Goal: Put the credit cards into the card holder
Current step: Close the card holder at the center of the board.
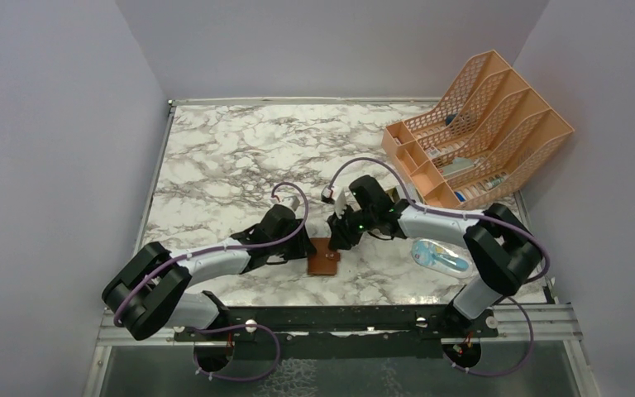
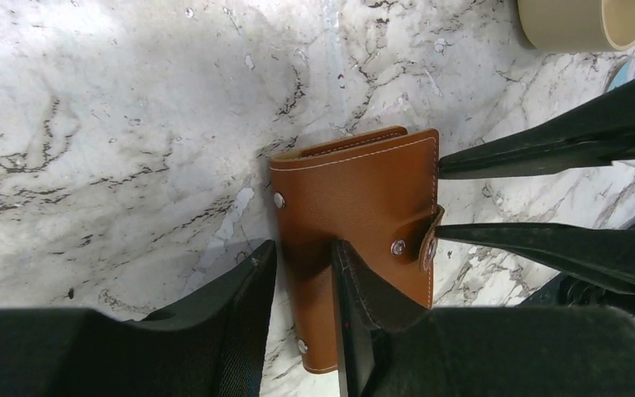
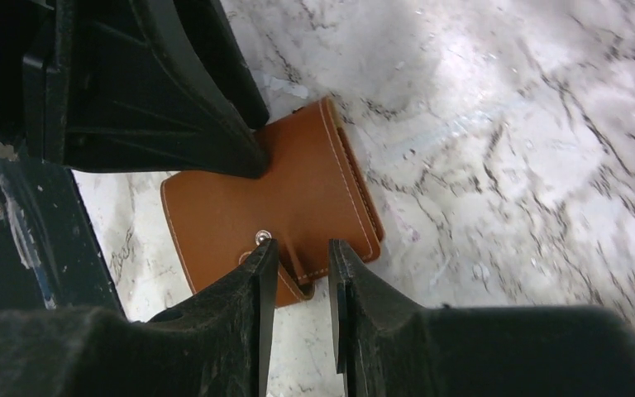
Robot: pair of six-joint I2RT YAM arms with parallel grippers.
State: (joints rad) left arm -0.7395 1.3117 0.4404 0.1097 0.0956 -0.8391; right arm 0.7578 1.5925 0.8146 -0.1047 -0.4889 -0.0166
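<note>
Field notes, largest first.

- White-and-grey marble table (image 1: 215, 157), with a big orange mesh file rack (image 1: 479, 124) at its 2 o'clock.
- A blue-and-clear oblong packet (image 1: 440, 255) lies at 4 o'clock.
- A small square brown leather card holder (image 2: 355, 190) lies flat and folded at 6 o'clock, near the front edge between both arms.
- Left gripper (image 2: 304, 248): jaws part-open. One finger is on the cover and the other is just beside its edge. You can't tell whether it is pinning or pinching.
- Right gripper (image 3: 302, 246): jaws narrowly apart, straddling the leather snap tab (image 3: 298, 277). No contact can be confirmed.
- The metal stud (image 3: 262, 238) is bare, so the snap looks undone.
- No credit cards show in any view.

Handling: the holder is probably light and soft, and likely to skate on the marble. Keep the cover pinned and take the tab or free edge to open it.
</note>
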